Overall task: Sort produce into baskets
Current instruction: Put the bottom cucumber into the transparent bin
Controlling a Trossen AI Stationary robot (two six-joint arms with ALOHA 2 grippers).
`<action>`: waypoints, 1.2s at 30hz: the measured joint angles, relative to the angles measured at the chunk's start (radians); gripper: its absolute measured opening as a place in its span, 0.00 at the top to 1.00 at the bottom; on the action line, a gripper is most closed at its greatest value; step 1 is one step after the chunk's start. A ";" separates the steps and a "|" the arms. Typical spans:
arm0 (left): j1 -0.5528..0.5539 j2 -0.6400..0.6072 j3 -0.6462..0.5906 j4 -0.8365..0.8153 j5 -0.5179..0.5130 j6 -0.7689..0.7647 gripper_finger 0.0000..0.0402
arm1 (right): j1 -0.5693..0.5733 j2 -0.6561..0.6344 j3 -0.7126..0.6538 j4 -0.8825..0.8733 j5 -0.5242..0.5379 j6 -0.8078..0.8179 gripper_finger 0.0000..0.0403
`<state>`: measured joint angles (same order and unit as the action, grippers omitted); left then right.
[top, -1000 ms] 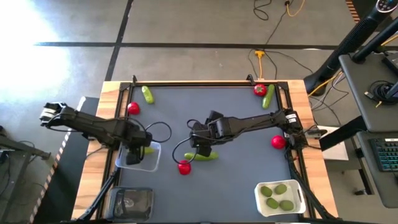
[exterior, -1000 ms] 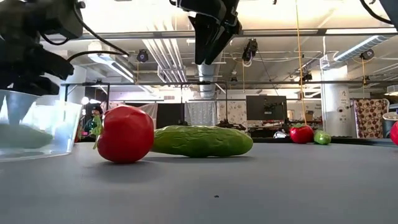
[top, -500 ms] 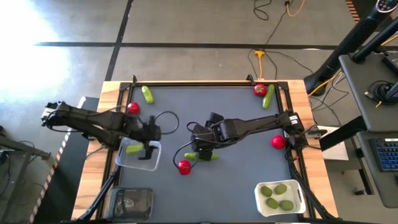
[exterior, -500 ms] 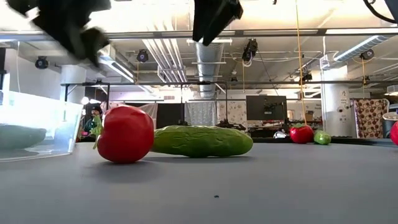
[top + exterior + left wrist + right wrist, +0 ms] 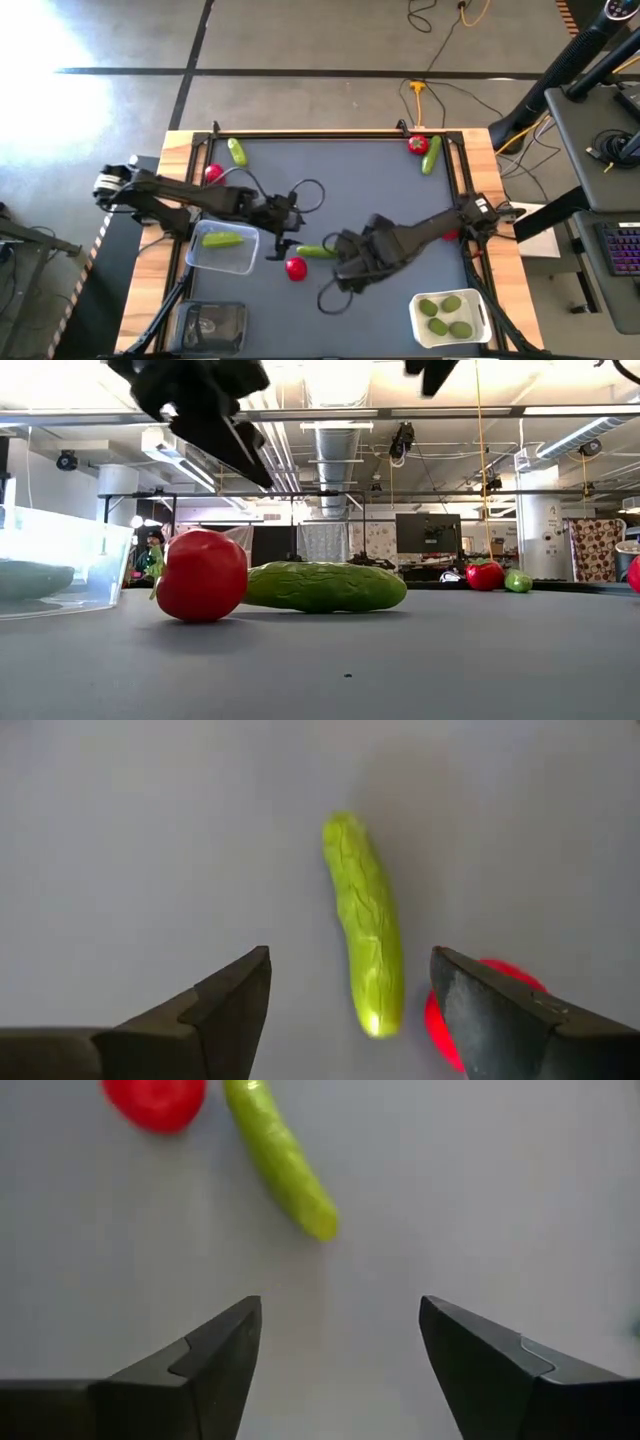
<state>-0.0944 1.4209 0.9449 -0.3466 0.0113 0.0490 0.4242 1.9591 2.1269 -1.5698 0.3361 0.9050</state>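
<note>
A light-green cucumber (image 5: pixel 318 252) and a red tomato (image 5: pixel 296 267) lie side by side on the dark mat at mid-table; they also show in the low view, cucumber (image 5: pixel 325 587) and tomato (image 5: pixel 202 575). My left gripper (image 5: pixel 284 228) is open and empty, above and just left of this cucumber (image 5: pixel 365 950), with the tomato (image 5: pixel 450 1020) beside it. My right gripper (image 5: pixel 347 272) is open and empty, on the near right of the pair (image 5: pixel 280 1160). The clear basket (image 5: pixel 240 262) holds one cucumber (image 5: pixel 222 238). The white basket (image 5: pixel 418 318) holds limes (image 5: pixel 440 308).
A dark-tinted basket (image 5: pixel 210 325) stands at the near left corner. A tomato (image 5: pixel 213 173) and a cucumber (image 5: pixel 237 152) lie far left, a tomato (image 5: pixel 417 144) and a cucumber (image 5: pixel 431 158) far right. Another tomato (image 5: pixel 447 232) lies by the right arm.
My left gripper has risen from the clear basket, where a cucumber stays lying, and has gone toward the table's right, over the middle cucumber. My right gripper has left its place above that cucumber and gone toward the near right.
</note>
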 joint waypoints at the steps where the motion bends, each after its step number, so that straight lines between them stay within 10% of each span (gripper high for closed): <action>1: 0.000 0.023 0.009 0.007 0.001 -0.019 0.36 | 0.013 -0.004 0.000 -0.001 0.002 0.014 0.33; 27: -0.056 0.538 0.196 0.145 -0.046 -0.220 0.37 | 0.237 -0.009 0.000 -0.002 0.031 0.146 0.27; 36: -0.073 0.578 0.278 0.056 -0.126 -0.230 0.62 | 0.248 -0.009 -0.003 -0.002 0.034 0.176 0.32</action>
<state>-0.1675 1.9989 1.2229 -0.2908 -0.1144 -0.1809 0.6724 1.9503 2.1239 -1.5713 0.3697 1.0814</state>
